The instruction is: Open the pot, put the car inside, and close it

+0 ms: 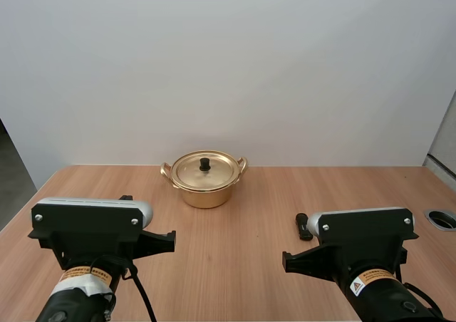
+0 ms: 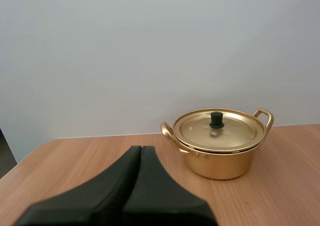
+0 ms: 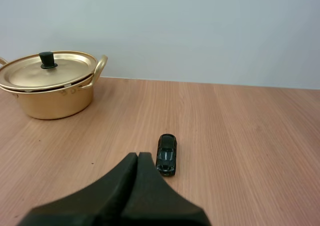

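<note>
Both my grippers are closing on nothing, fingers pressed together into dark wedges. My left gripper (image 2: 141,149) is pointing across the wooden table (image 1: 235,265) toward the pot (image 2: 220,153). My right gripper (image 3: 138,155) is hovering just beside the car (image 3: 166,154), a small glossy black toy lying on bare wood grain, well apart from the round, shiny gold two-handled pot. The lid (image 2: 218,130), with its black knob (image 2: 216,119), is sitting on the pot.

Gold pot (image 1: 205,187), black lid knob (image 1: 205,164); black car (image 3: 166,154); wood-grain tan table (image 1: 235,265).
</note>
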Controlling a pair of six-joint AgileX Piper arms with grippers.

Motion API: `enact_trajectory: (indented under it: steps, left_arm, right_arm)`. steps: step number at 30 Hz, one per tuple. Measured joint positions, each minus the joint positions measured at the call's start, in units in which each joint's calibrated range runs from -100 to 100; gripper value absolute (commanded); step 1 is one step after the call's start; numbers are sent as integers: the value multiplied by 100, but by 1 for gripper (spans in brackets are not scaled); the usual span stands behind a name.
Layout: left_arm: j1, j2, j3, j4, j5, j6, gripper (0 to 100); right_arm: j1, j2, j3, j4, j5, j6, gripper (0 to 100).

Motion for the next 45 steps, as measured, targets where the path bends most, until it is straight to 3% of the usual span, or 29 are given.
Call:
enact_trajectory:
  steps: [22,28,32,36,45]
  left_arm:
    - [0,0,0,0,0,0,0]
    - [0,2,-47,156,-94,307,0]
    - [0,287,-593,99,-36,393,0]
    - [0,1003,-1354,99,444,580,0]
    - [0,2710,-3133,99,2376,210,0]
  right_arm:
    - [0,0,0,0,35,0,0]
    - [0,0,-29,-4,-693,-18,0]
    - [0,166,-563,126,-1012,-18,0]
    - [-23,777,-1401,285,-631,-18,0]
    - [-84,2492,-3131,-298,598,-6,0]
